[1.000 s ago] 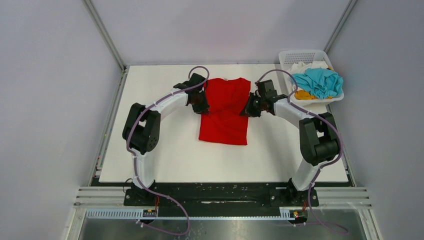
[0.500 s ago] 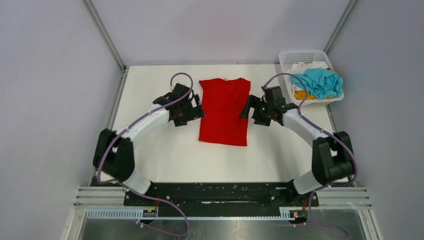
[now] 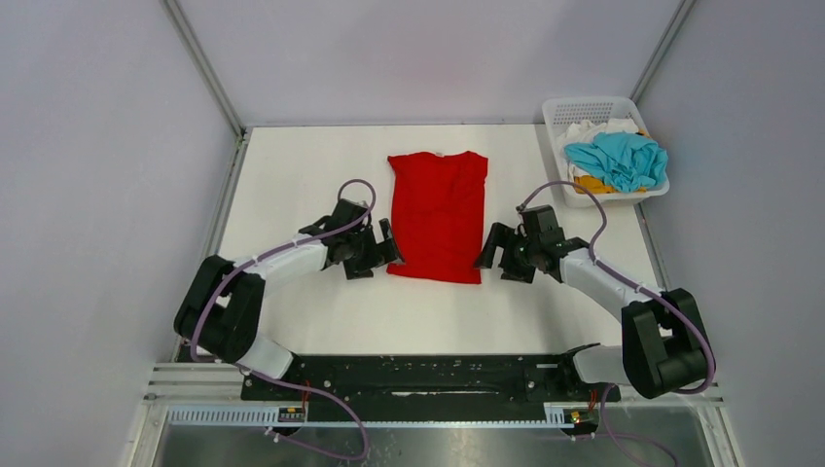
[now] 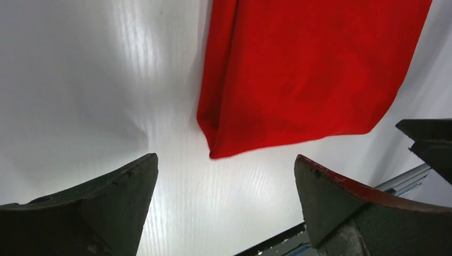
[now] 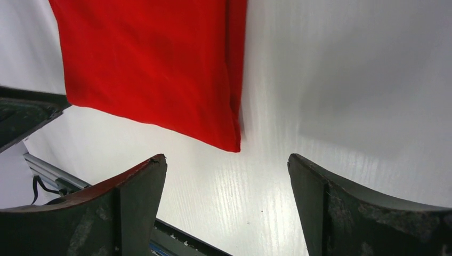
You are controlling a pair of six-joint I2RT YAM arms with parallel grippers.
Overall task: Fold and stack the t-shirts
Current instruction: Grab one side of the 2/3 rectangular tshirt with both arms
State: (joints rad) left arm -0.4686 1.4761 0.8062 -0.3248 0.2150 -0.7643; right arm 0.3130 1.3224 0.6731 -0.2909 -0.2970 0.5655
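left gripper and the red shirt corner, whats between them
Only bare white table. In the left wrist view the open left gripper sits just short of the red shirt's near corner, not touching it.

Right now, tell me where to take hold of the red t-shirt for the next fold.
Judging by its pose, pinch the red t-shirt at its two near hem corners: left gripper from the left, right gripper from the right. It lies flat as a narrow rectangle, collar far, and each layered corner lies just ahead of open jaws.
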